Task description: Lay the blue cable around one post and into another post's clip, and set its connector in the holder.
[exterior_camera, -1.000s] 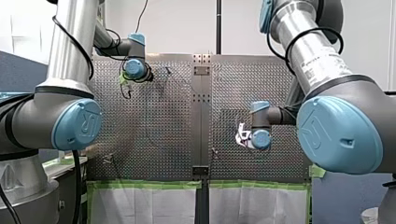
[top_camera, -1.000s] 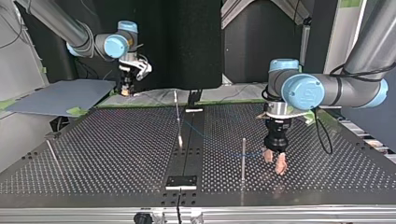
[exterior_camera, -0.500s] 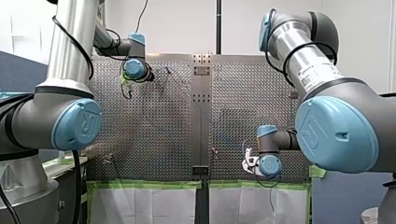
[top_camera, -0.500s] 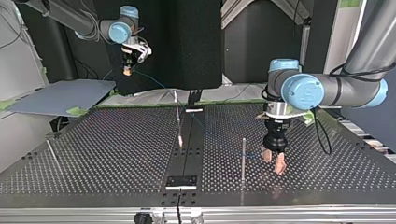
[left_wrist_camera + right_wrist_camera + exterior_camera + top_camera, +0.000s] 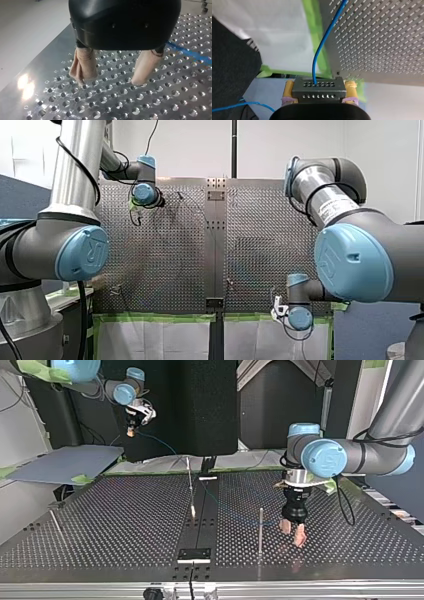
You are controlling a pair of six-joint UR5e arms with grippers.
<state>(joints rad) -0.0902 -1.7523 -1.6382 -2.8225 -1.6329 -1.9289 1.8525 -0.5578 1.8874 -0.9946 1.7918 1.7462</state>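
Right claw [image 5: 319, 90] clamped on the grey connector [image 5: 318, 85], raised off the perforated surface [image 5: 125, 510], beyond its far edge. Blue cable [image 5: 325, 37] trails from connector down onto the surface. Left claw [image 5: 111, 77] spread apart, empty, cable beside it.

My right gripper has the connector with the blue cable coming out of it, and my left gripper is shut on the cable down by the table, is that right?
Not quite. In the left wrist view the left gripper is open and empty down by the table; the blue cable only passes beside it. The right gripper does hold the connector, cable coming out of it.
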